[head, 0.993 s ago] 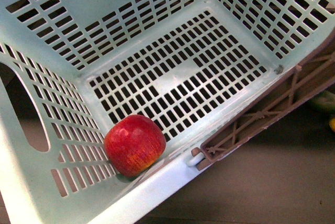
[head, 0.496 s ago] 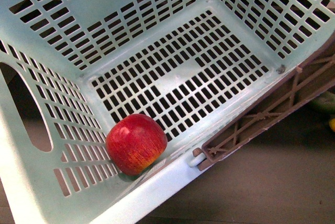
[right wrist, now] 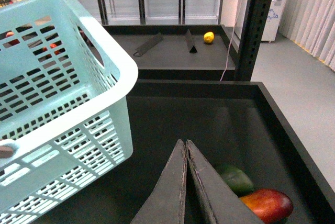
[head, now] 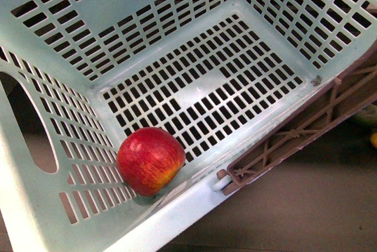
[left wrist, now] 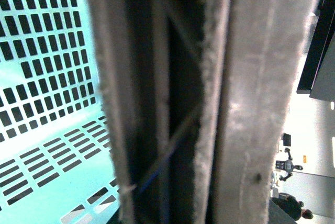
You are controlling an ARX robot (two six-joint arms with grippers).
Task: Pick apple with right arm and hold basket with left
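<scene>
The pale mint-green basket (head: 197,94) fills the front view, tilted, its brown lattice handle (head: 294,131) lying along its right rim. The red apple (head: 151,161) with yellow-orange streaks lies inside it, in the near left corner against the slotted wall. My left gripper (left wrist: 167,130) is shut on the basket's handle, with a grey finger (left wrist: 261,103) on either side of the dark lattice and the mint basket (left wrist: 47,182) beside it. My right gripper (right wrist: 186,145) is shut and empty, outside the basket (right wrist: 68,109), above a black tray. Neither arm shows in the front view.
In the right wrist view, a dark green oval fruit (right wrist: 236,179) and a red-orange fruit (right wrist: 267,204) lie in the black tray (right wrist: 172,114) beside my right gripper. A black post (right wrist: 256,20) stands behind. A yellow fruit (right wrist: 209,37) lies on a far shelf.
The basket has shifted very slightly in the front view. The apple has stayed in the same near left corner.
</scene>
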